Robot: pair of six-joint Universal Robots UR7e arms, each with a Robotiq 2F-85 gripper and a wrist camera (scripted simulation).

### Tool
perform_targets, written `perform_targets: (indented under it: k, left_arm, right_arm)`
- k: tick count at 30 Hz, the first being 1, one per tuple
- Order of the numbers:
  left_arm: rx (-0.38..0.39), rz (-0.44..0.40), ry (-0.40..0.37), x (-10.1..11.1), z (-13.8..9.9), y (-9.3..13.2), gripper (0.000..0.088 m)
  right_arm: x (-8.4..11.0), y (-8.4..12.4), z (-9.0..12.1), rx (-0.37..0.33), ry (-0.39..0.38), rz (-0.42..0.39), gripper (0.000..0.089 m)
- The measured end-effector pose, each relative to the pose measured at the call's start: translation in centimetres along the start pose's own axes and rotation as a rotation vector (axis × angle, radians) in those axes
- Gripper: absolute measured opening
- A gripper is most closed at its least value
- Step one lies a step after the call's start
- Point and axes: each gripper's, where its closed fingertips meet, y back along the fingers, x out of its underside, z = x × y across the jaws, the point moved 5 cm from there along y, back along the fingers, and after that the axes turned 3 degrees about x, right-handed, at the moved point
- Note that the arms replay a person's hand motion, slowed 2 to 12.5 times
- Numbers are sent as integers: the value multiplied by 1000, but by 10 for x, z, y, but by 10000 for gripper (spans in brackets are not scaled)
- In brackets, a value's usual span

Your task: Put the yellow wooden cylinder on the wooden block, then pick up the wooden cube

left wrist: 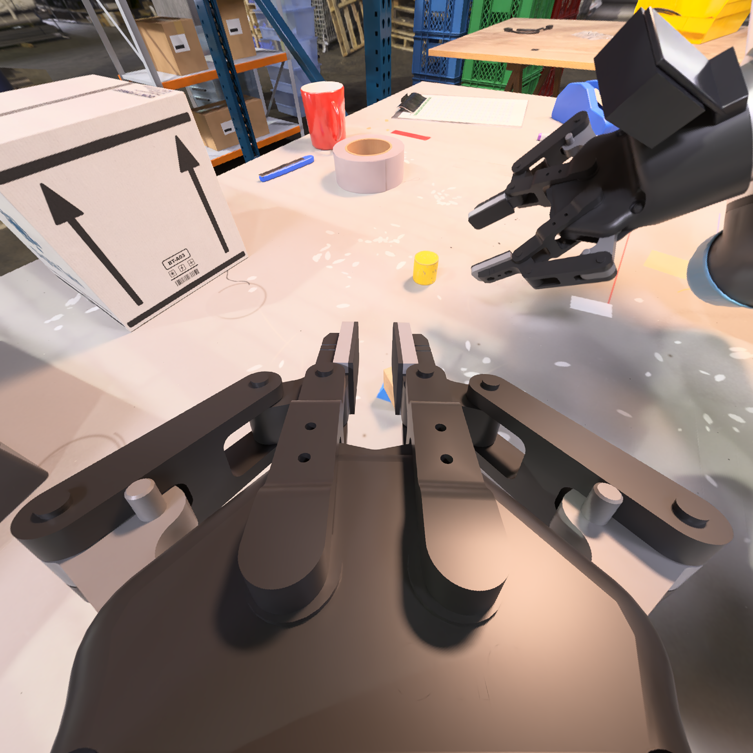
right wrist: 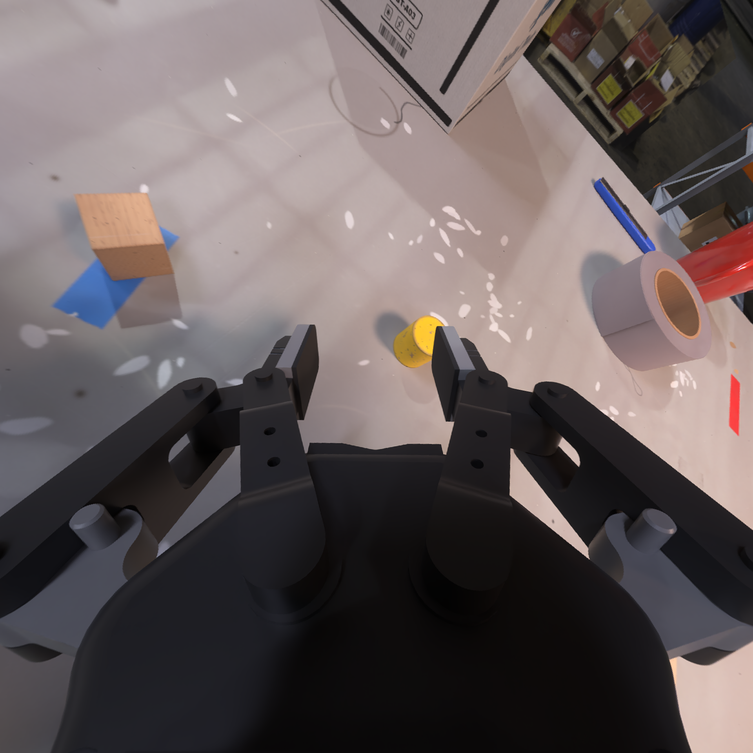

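The yellow wooden cylinder [left wrist: 426, 267] stands upright on the pale table. My right gripper [left wrist: 481, 244] hovers just right of it, open. In the right wrist view the right gripper [right wrist: 375, 358] is open and empty, and the cylinder [right wrist: 413, 344] lies just ahead, partly behind the right fingertip. A wooden cube [right wrist: 122, 236] sits on a blue sheet [right wrist: 89, 295] at the left. My left gripper [left wrist: 377, 346] is empty, jaws a narrow gap apart, with a sliver of the cube [left wrist: 388, 385] showing below it. I see no other wooden block.
A large cardboard box [left wrist: 102, 183] stands at the left in the left wrist view, at the top in the right wrist view [right wrist: 407, 40]. A grey tape roll [left wrist: 368, 163], a red mug [left wrist: 324, 114], a blue bar [left wrist: 285, 168] and a paper sheet [left wrist: 464, 110] lie at the far side.
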Motion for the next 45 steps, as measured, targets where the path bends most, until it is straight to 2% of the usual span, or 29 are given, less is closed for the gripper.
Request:
perform_targets:
  k: [6, 9, 12, 18, 23, 32, 45]
  left_arm:
    - [-18, 14, -19, 1, 1, 1, 149]
    - [-31, 18, -32, 1, 2, 2, 149]
    - [-42, 20, -43, 1, 4, 4, 149]
    - [-50, 13, -40, 1, 7, 6, 149]
    - [-39, 11, -20, 3, 9, 5, 149]
    - [-41, 21, -4, 6, 13, 4, 149]
    - [-59, 22, -11, 8, 16, 4, 149]
  right_arm:
    - [6, -11, -25, 35, 18, 51, 623]
    - [6, -17, -35, 24, 23, 52, 696]
    - [5, -23, -40, -26, 48, 39, 742]
    - [3, -35, -42, -156, 139, 11, 770]
    - [4, -46, -43, -260, 166, 58, 849]
    - [3, -69, -52, -373, 171, 206, 854]
    - [-6, -89, -55, -517, 232, 287, 854]
